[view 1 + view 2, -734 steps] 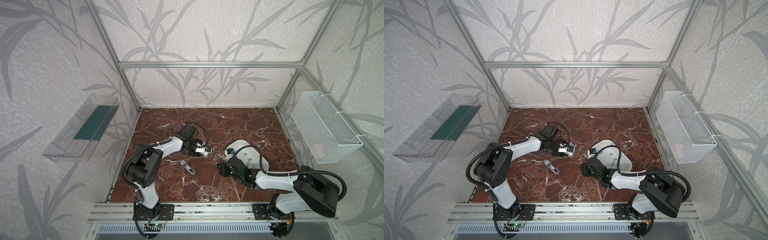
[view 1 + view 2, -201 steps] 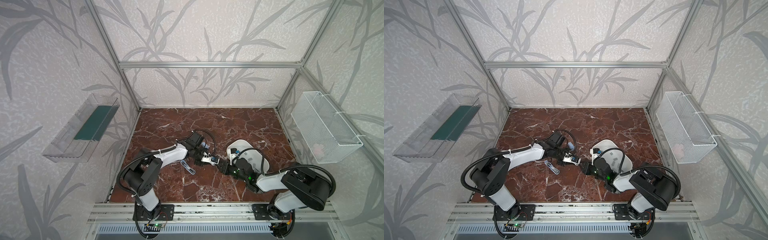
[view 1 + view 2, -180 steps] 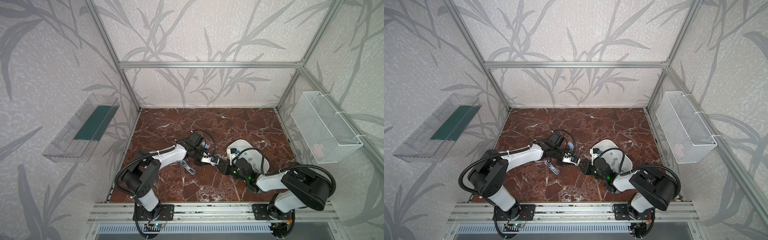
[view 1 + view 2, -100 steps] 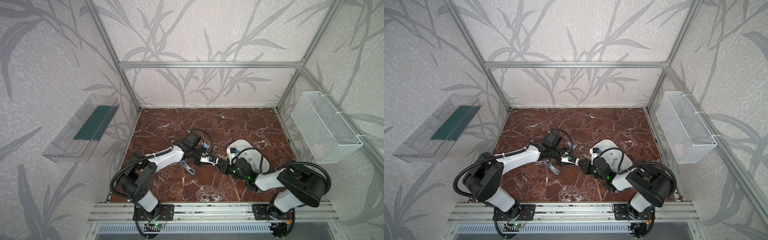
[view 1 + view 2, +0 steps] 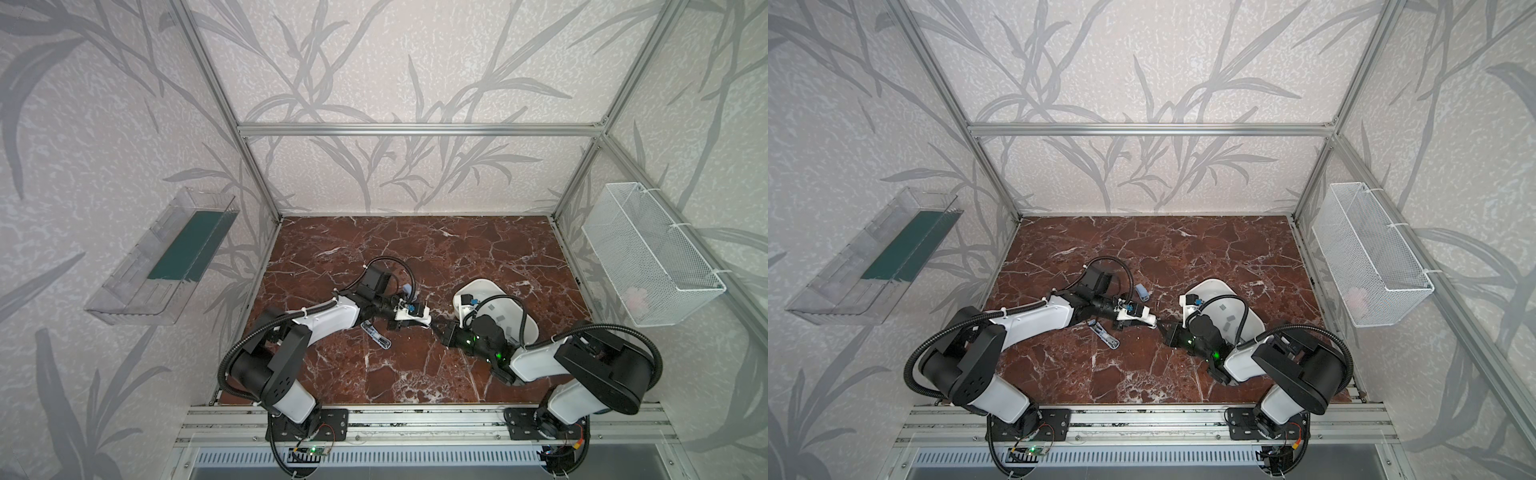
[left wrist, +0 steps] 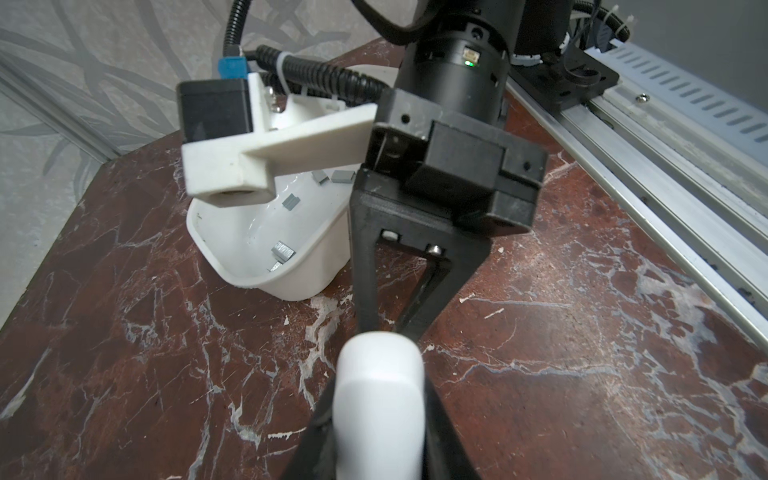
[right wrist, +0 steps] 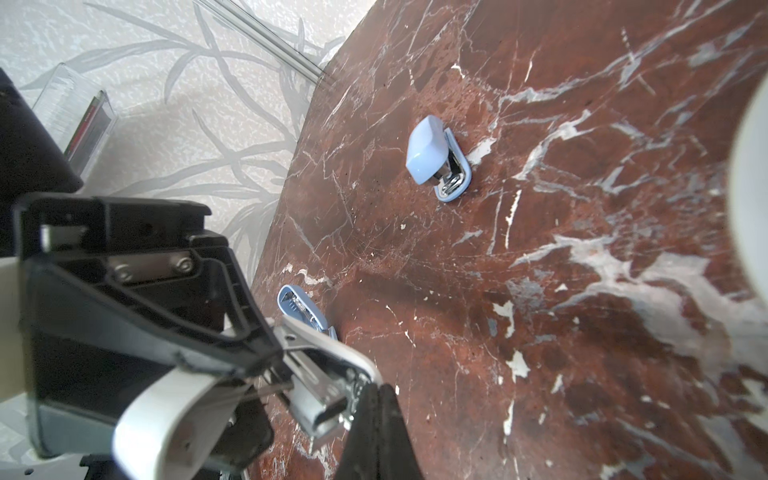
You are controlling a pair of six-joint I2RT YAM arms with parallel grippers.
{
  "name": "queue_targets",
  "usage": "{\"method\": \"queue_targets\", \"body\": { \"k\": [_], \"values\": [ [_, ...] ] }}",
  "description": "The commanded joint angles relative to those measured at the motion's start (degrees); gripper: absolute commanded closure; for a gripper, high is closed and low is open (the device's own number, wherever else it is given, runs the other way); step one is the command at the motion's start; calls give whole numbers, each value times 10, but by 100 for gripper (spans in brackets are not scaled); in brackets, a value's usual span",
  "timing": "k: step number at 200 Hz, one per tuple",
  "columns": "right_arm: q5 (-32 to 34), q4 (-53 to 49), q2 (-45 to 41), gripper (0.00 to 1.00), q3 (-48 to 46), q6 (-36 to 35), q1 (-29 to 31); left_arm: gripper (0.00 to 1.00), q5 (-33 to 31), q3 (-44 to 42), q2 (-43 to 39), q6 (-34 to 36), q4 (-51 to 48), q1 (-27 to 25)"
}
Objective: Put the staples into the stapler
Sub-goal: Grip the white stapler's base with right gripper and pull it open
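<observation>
White stapler (image 6: 378, 374): gripped across its body by your left claw (image 6: 378, 440), cover raised, metal magazine (image 7: 320, 401) exposed in the right wrist view.
Right claw (image 6: 380, 328): pinched fully together, tips at the magazine's front end; whether anything is caught between them you cannot tell.
Staples (image 6: 283, 251): loose grey strips in the white dish (image 6: 299, 286) on the surface (image 6: 540, 374), apart from the stapler.
Deciding relation: stapler's long axis runs claw to claw, nose toward your right arm; the dish sits just behind that claw, so your right arm is nearer.
</observation>
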Motion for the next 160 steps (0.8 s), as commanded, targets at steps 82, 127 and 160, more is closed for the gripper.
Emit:
{"method": "queue_targets", "body": {
  "k": [82, 127, 160],
  "values": [
    [21, -75, -109, 68, -14, -50, 3, 100, 31, -16, -12, -46, 92, 0],
    [28, -107, -170, 62, -26, -63, 3, 100, 29, -16, -12, -42, 87, 1],
    [18, -124, -188, 59, -18, -70, 4, 100, 35, -14, -9, -44, 95, 1]
  ]
}}
